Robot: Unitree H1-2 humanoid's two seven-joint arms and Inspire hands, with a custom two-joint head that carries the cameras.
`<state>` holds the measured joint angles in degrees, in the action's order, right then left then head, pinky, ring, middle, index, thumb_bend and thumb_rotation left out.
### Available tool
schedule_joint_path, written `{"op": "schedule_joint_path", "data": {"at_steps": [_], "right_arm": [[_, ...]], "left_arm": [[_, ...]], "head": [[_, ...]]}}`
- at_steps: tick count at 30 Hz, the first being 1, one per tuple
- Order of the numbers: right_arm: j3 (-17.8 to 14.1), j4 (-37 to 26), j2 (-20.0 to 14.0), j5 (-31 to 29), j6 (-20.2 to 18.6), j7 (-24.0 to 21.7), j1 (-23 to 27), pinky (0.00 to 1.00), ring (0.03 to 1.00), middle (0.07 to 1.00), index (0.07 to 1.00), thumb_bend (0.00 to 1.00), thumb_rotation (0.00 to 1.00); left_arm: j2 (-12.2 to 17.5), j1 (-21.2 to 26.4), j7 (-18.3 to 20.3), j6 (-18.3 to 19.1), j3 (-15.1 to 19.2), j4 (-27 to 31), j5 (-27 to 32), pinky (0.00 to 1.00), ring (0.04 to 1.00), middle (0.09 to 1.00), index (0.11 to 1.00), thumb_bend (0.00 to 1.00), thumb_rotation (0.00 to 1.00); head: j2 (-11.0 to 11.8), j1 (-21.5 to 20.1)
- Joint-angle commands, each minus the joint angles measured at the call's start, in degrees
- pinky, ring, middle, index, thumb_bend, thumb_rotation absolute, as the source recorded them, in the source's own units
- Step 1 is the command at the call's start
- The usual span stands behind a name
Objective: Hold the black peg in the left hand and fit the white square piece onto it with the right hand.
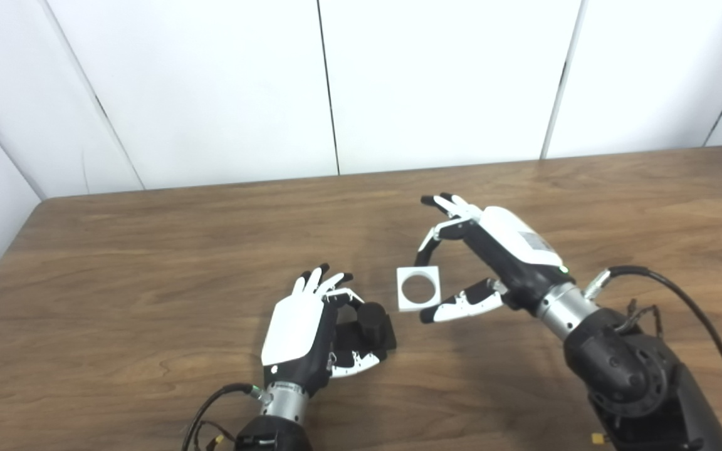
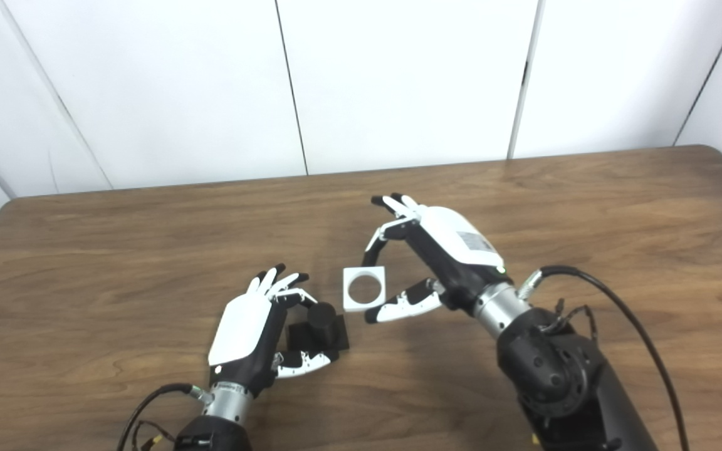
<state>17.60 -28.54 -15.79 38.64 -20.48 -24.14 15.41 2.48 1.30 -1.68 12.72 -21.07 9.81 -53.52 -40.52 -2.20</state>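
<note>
The black peg [image 1: 373, 322], a short cylinder on a square black base, stands on the wooden table [image 1: 148, 263] near the front middle. My left hand [image 1: 298, 326] lies just left of it, cupped around it: one finger curls by the cylinder's top and the thumb reaches under the base's near edge, while the other fingers point straight away. The white square piece [image 1: 403, 305], with a round hole, is just right of the peg. My right hand [image 1: 505, 250] holds it between finger and thumb, one finger at the far edge, thumb by the near right corner.
The table's left edge and rounded far corners are in view, with white wall panels behind. Black cables trail from both wrists near the front edge [image 1: 680, 294].
</note>
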Motion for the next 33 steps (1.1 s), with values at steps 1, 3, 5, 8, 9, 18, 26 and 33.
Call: {"op": "schedule_joint_path", "data": {"at_steps": [1,3,5,8,9,18,26,33], "right_arm": [[0.2,-1.6,0.8,0.5,1.4,0.6,1.7,1.0,1.0,0.962,0.493,0.52,0.16],[0.7,-1.4,1.4,1.0,1.6,0.4,1.8,1.0,1.0,0.96,0.493,0.52,0.16],[1.2,-1.1,1.8,1.3,1.7,0.4,1.8,1.0,1.0,0.957,0.493,0.52,0.16],[1.7,-0.8,2.6,1.2,1.7,0.3,1.9,1.0,1.0,0.958,0.493,0.52,0.16],[1.9,-0.5,2.8,1.2,1.8,0.3,1.9,1.0,1.0,0.957,0.492,0.52,0.16],[3.0,1.3,3.8,1.5,2.0,0.5,2.4,1.0,1.0,0.957,0.493,0.52,0.16],[2.9,4.3,4.5,0.9,1.9,1.1,2.2,1.0,1.0,0.951,0.492,0.52,0.16],[2.4,7.1,4.6,0.0,3.5,2.7,1.9,1.0,1.0,0.945,0.492,0.52,0.16]], "left_arm": [[0.4,0.3,0.7,1.3,-0.1,-1.3,-1.0,1.0,0.984,0.878,0.485,0.52,0.07],[0.4,0.3,0.9,1.4,-0.2,-1.3,-1.0,1.0,0.987,0.881,0.485,0.52,0.07],[0.4,0.4,0.8,1.2,-0.2,-1.5,-1.1,1.0,0.986,0.88,0.485,0.52,0.07],[0.4,0.3,0.8,1.3,-0.2,-1.4,-1.0,1.0,0.986,0.88,0.485,0.52,0.07],[0.3,0.3,0.8,1.3,-0.2,-1.4,-1.0,1.0,0.986,0.88,0.485,0.52,0.07],[0.3,0.5,0.7,1.5,-0.8,-1.6,-2.2,1.0,0.98,0.877,0.485,0.52,0.08],[0.3,0.5,0.9,1.8,-1.1,-1.4,-2.9,1.0,0.976,0.877,0.486,0.52,0.08],[0.0,0.3,0.6,1.6,-0.7,-1.3,-2.0,1.0,0.979,0.875,0.485,0.52,0.08]], "head": [[0.0,0.0],[0.0,0.0],[0.0,0.0],[0.0,-0.1],[0.0,-0.1],[0.0,0.0],[0.0,0.1],[-0.3,0.3]]}}
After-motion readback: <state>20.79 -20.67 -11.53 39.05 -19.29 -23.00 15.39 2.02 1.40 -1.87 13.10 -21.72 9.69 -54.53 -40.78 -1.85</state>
